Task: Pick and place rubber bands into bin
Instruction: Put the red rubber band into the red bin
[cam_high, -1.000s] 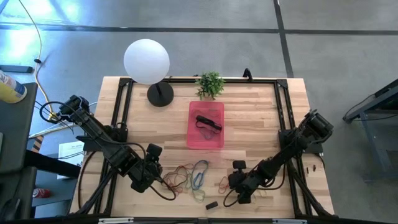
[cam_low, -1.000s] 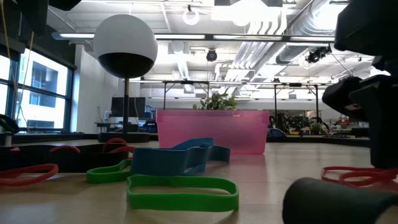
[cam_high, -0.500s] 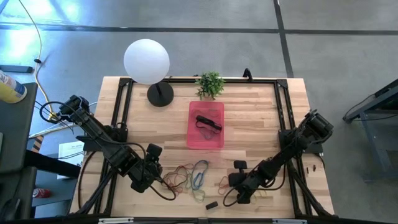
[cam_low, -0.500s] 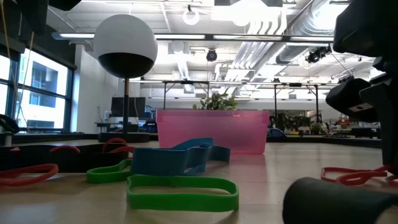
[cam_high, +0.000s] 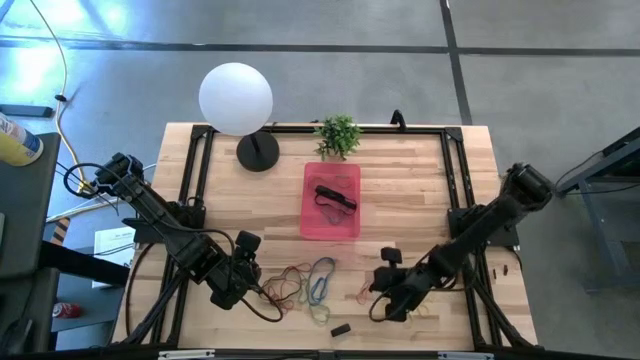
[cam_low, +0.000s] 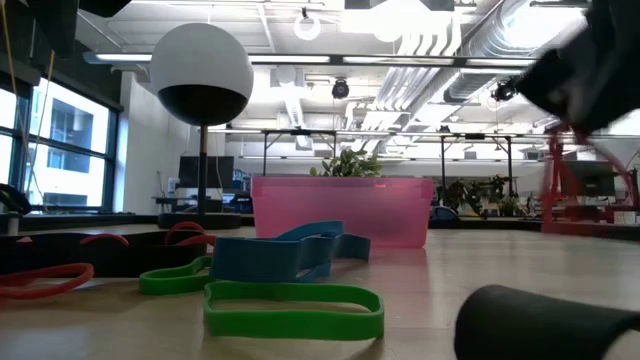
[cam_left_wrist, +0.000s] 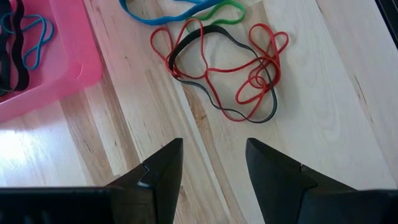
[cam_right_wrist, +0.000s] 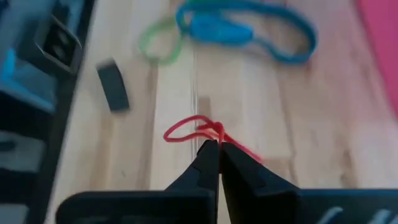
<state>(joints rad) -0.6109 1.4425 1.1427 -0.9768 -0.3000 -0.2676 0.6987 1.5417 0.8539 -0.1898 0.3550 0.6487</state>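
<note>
Seen from overhead, two dark arms reach over a wooden table (cam_high: 410, 180). The left gripper (cam_high: 252, 283) sits at lower left of centre beside a tangle of rubber bands (cam_high: 305, 285). The right gripper (cam_high: 383, 292) is at lower right of centre, over red bands near the table's front edge.

The right wrist camera shows what the overhead shot cannot: the right gripper's fingers (cam_right_wrist: 208, 163) pinched together on a thin red rubber band (cam_right_wrist: 193, 132), whose loop sticks out beyond the tips above the wood. A small black block (cam_right_wrist: 114, 87) lies farther off, with blue and green bands at the top of that picture.

The left wrist camera shows the left gripper's fingers (cam_left_wrist: 160, 173) standing apart and holding nothing, above bare wood, with a knot of red and black bands (cam_left_wrist: 230, 74) just ahead.

The table-level view shows blue (cam_low: 285, 253) and green bands (cam_low: 292, 307) lying flat in the foreground, the pink bin (cam_low: 342, 210) behind them, and a red band hanging blurred at the right edge.

The pink bin (cam_high: 310, 222) sits mid-table, in front of a small potted plant (cam_high: 338, 134) and right of a white globe lamp (cam_high: 236, 98). Inside it lie black bands; the left wrist view also shows a blue one there (cam_left_wrist: 36, 40).
</note>
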